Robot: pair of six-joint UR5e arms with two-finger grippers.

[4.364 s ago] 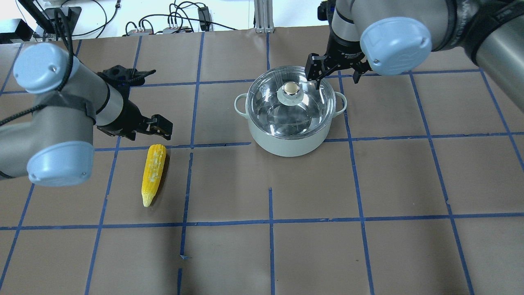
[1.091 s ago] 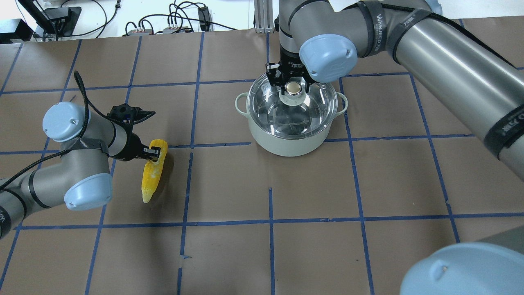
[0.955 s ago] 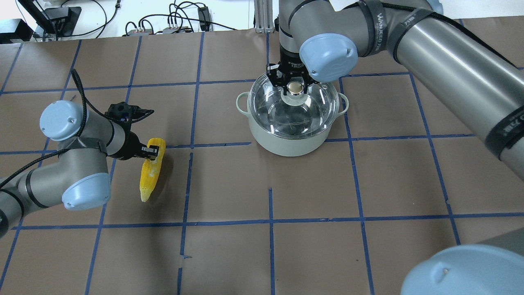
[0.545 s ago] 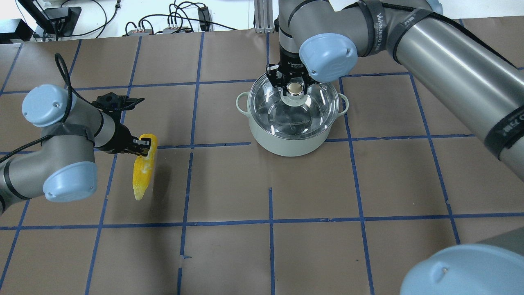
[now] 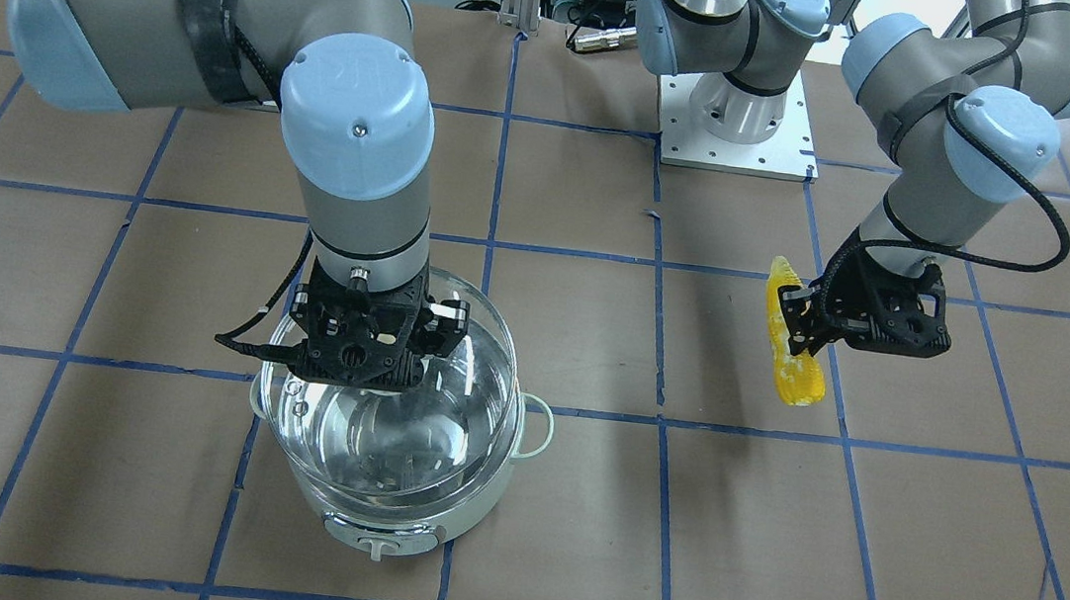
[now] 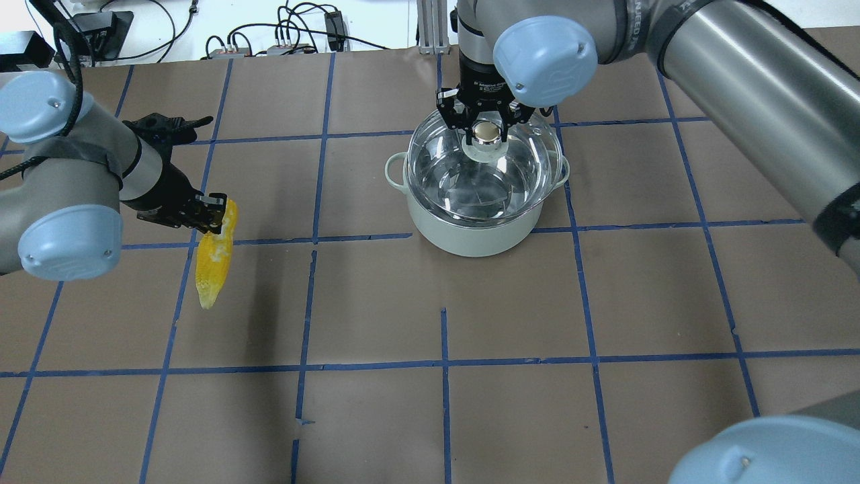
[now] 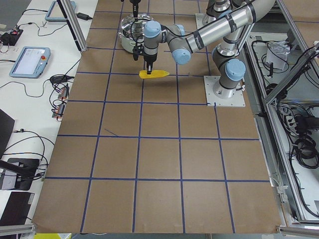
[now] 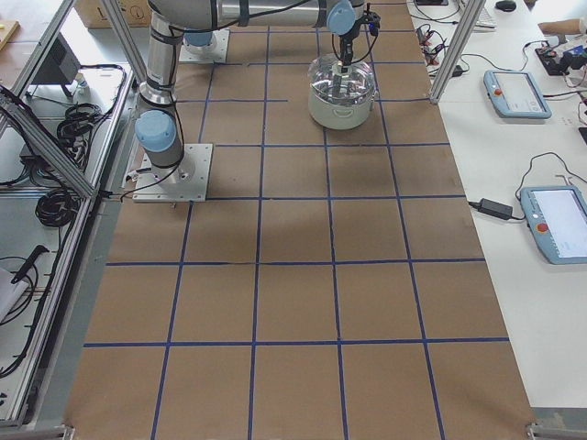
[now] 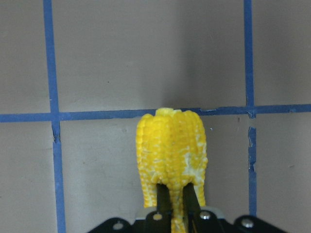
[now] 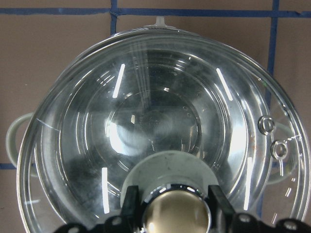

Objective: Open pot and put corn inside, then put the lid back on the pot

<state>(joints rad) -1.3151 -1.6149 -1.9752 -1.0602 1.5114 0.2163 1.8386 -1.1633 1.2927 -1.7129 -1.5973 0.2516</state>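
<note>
The pale mint pot (image 6: 470,232) stands at the middle back of the table. My right gripper (image 6: 485,132) is shut on the beige knob (image 10: 177,211) of the clear glass lid (image 6: 487,168) and holds the lid a little above the pot rim (image 5: 486,479). My left gripper (image 6: 213,216) is shut on the thick end of the yellow corn (image 6: 212,265). It holds the corn above the table, tip pointing away from the gripper. The left wrist view shows the corn (image 9: 171,153) clamped between the fingers. The front view shows the corn (image 5: 792,357) with its shadow on the paper.
Brown paper with a blue tape grid covers the table (image 6: 510,316). Cables and boxes (image 6: 289,40) lie along the far edge. The robot's base plate (image 5: 735,147) is behind the arms. Tablets (image 8: 518,92) lie on a side bench.
My left gripper closed on the corn and lifted it off the table, moving left and back. My right gripper closed on the lid knob and raised the lid slightly off the pot.
</note>
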